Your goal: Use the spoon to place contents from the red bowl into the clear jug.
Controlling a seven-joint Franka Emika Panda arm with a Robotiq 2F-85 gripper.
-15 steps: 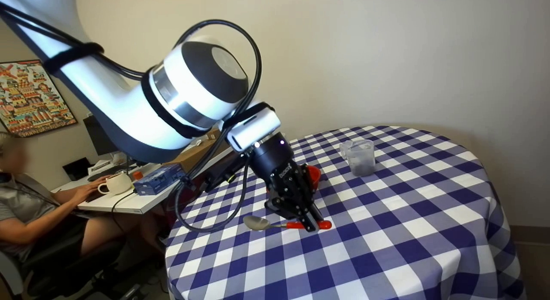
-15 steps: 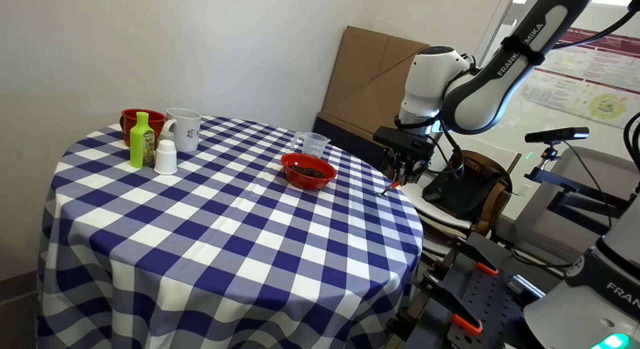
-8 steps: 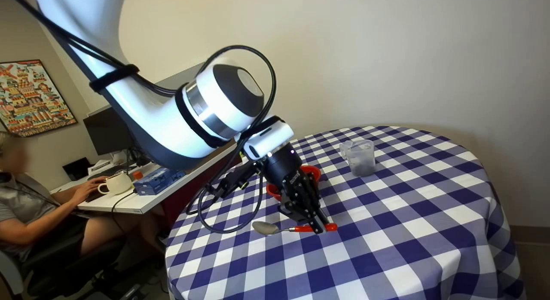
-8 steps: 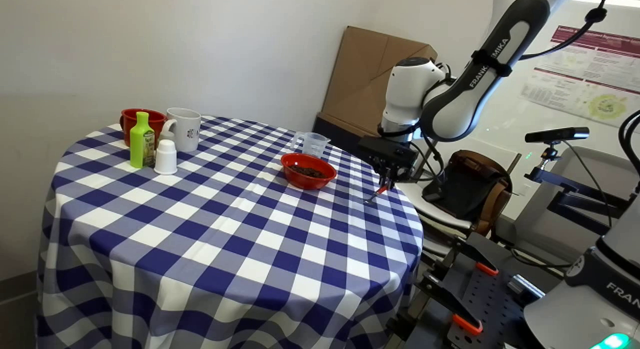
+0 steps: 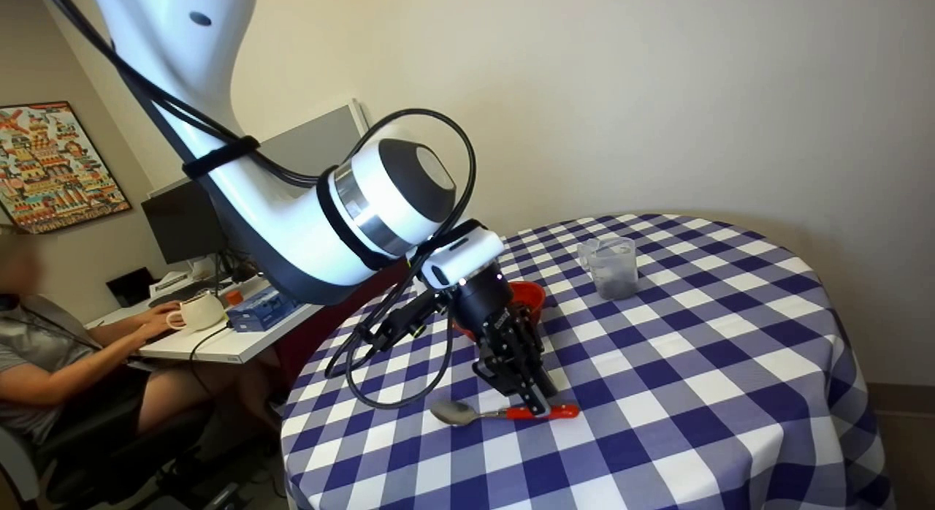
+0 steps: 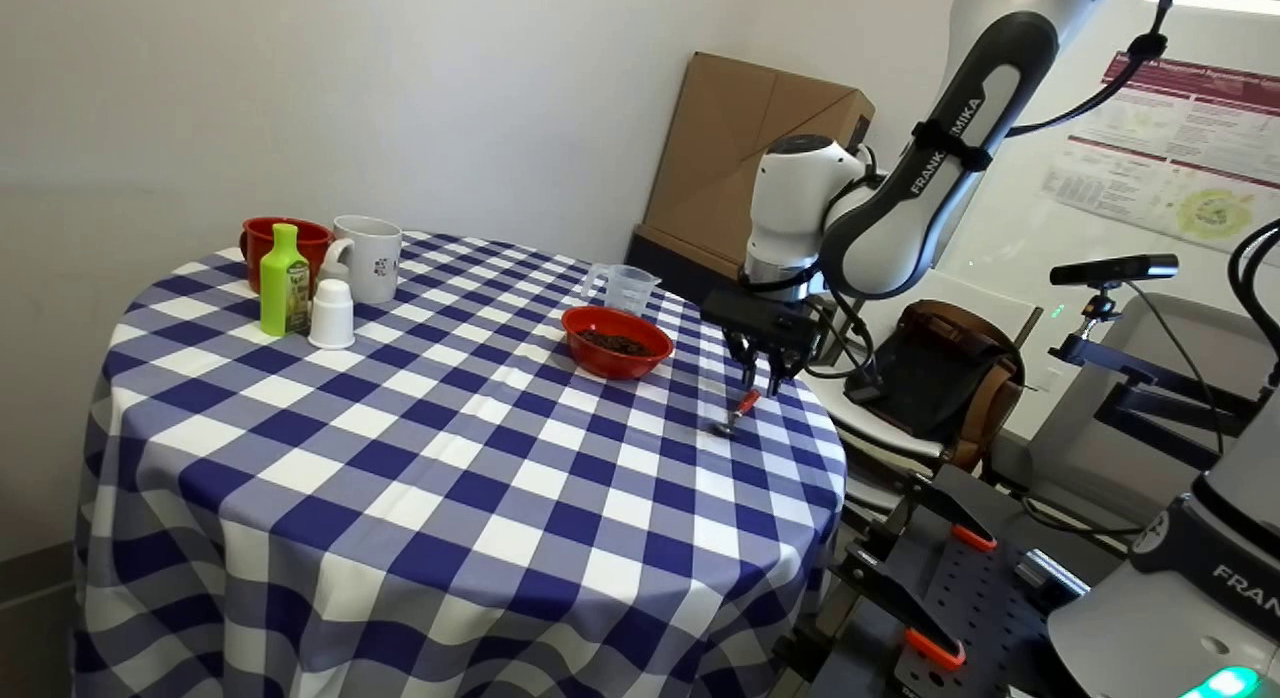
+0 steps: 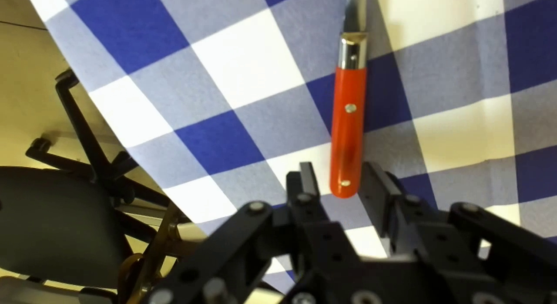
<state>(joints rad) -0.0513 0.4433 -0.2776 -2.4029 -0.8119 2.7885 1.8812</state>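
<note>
Across the left and middle of an exterior view spreads a round expanse of blue-and-white checked tablecloth [image 6: 450, 448]. Down from the upper left in an exterior view slants the white robot arm [image 5: 277, 219], with the black gripper [image 7: 339, 178] at its end, low over the cloth. Near the centre of an exterior view, the red bowl [image 6: 612, 366] holds dark bits [image 6: 612, 344]. Behind it there stands the clear jug [image 6: 628, 290], upright, handle toward the left. Toward the upper left in an exterior view, a red mug [image 6: 316, 242], a white mug [image 6: 376, 263], a green bottle [image 6: 274, 306] and a small white container [image 6: 331, 318] stand close together. Slimmest of all, the spoon [image 5: 517, 413] lies on the cloth in the lower middle of an exterior view, grey scoop end to the left, orange-red handle to the right. In the wrist view the gripper's jaws stand apart astride the handle's end; cloth shows between it and the finger [image 7: 310, 182] at left; contact on the right cannot be told.
</note>
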